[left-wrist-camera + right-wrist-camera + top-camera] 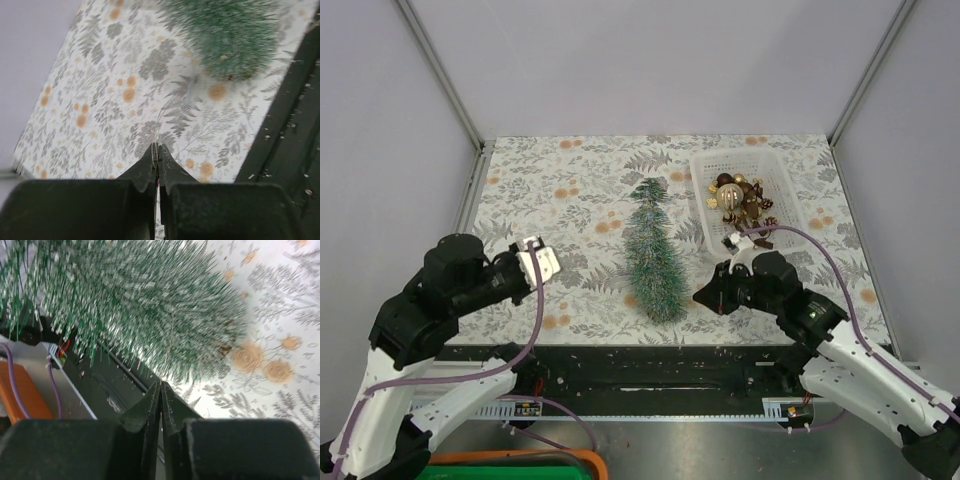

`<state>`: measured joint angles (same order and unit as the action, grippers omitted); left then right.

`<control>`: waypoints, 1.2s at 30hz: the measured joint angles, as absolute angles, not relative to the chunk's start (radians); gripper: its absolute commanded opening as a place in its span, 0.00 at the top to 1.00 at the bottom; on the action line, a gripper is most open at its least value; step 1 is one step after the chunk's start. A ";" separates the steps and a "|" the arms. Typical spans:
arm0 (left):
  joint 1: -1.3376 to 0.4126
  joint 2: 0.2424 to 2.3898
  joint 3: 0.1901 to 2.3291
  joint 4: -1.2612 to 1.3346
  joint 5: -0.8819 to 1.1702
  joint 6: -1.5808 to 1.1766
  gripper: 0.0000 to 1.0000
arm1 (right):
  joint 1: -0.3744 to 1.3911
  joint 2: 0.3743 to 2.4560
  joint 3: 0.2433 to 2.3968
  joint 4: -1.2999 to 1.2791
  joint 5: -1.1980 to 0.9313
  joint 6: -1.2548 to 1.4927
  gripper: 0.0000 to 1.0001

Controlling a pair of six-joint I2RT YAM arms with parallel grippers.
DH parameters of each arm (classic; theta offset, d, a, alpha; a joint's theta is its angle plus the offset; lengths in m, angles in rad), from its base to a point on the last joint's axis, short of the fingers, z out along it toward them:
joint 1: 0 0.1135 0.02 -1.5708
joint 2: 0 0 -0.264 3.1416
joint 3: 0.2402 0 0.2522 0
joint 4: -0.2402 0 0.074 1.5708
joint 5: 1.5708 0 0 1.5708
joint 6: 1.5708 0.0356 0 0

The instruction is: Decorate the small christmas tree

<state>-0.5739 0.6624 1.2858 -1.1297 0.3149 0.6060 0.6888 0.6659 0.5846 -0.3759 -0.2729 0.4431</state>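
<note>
We find a booth of plain pale grey wall panels [620, 60] around a table under a matt printed cloth of grey fern leaves and orange blossoms [570, 200]. The small christmas tree [653, 250], a slim cone of stiff frosted green bristles, lies on its side at mid-table, wide end toward the arms, and we see no ornament on it. The shiny gold and brown baubles [740, 198] sit heaped in a white slotted plastic basket [698, 190] just right of the tree's tip. We judge decoration not yet begun: the tree needs standing and every ornament placing. The left gripper [157, 150] is pressed together over bare cloth; the right gripper [161, 387], beside the tree's wide end, has its fingers together with nothing seen between them.
</note>
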 measured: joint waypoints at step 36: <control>-0.449 1.424 1.421 -0.659 -0.329 0.472 1.00 | 1.103 0.622 0.809 -0.550 0.161 0.472 0.35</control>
